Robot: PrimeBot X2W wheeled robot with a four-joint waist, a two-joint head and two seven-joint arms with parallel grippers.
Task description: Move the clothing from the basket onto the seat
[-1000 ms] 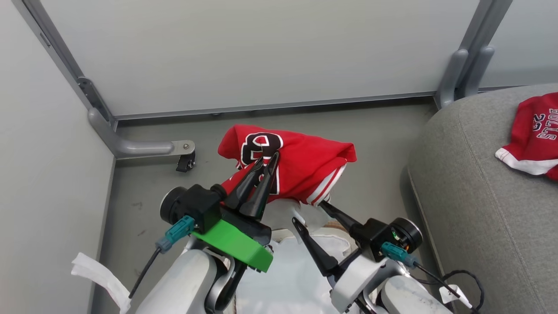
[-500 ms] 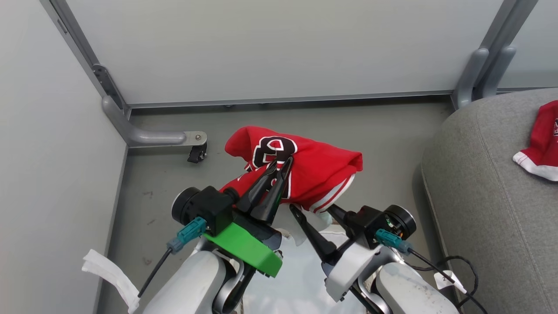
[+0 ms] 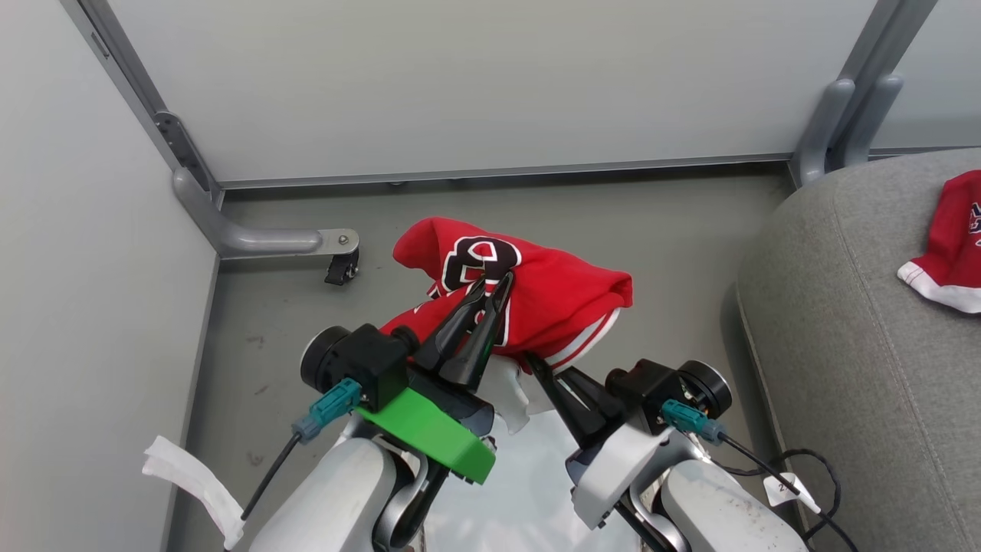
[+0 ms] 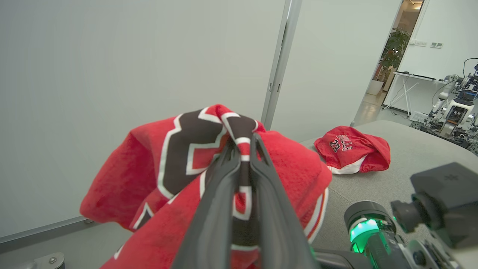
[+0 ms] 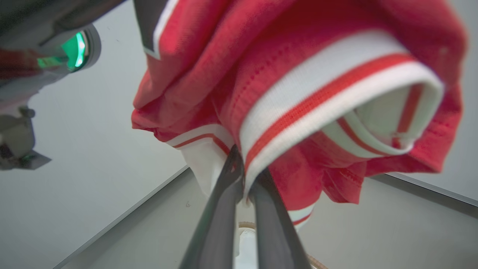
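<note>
The red shirt [image 3: 559, 295] with the big 23 is held up in the air near the grey seat [image 3: 843, 345]. It is pinched at its number by the left gripper [image 3: 494, 280] and at its striped hem [image 5: 328, 97] by the right gripper [image 3: 536, 365]. Being soft, light and floppy, it is best held at two spots.

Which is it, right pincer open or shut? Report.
Shut: the right pincer clamps the red jersey by its white striped hem.

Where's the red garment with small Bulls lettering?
The Bulls garment lies on the grey seat, at the head view's right edge, right of the lifted jersey.
</note>
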